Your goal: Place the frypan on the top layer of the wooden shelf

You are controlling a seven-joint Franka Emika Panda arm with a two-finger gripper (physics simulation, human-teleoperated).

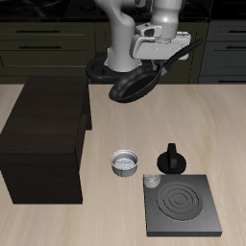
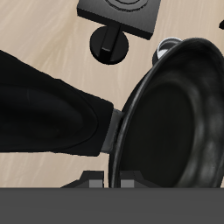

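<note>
The black frypan [image 1: 131, 86] hangs tilted in the air, behind the table's middle and well above it. My gripper [image 1: 150, 65] is shut on it, near where the handle meets the rim. In the wrist view the frypan [image 2: 175, 122] fills much of the frame, its long black handle [image 2: 48, 109] runs off to the side, and my gripper [image 2: 112, 182] has one finger on each side of the rim. The dark brown wooden shelf [image 1: 46, 135] stands on the table, off to the side of the pan and lower; its flat top is bare.
A small silver cup [image 1: 125, 161] stands near the table's middle and also shows in the wrist view [image 2: 168, 48]. A round black stove knob [image 1: 171, 158] stands beside it. A flat black burner plate [image 1: 181, 204] lies near the front edge. Dark cabinets line the back.
</note>
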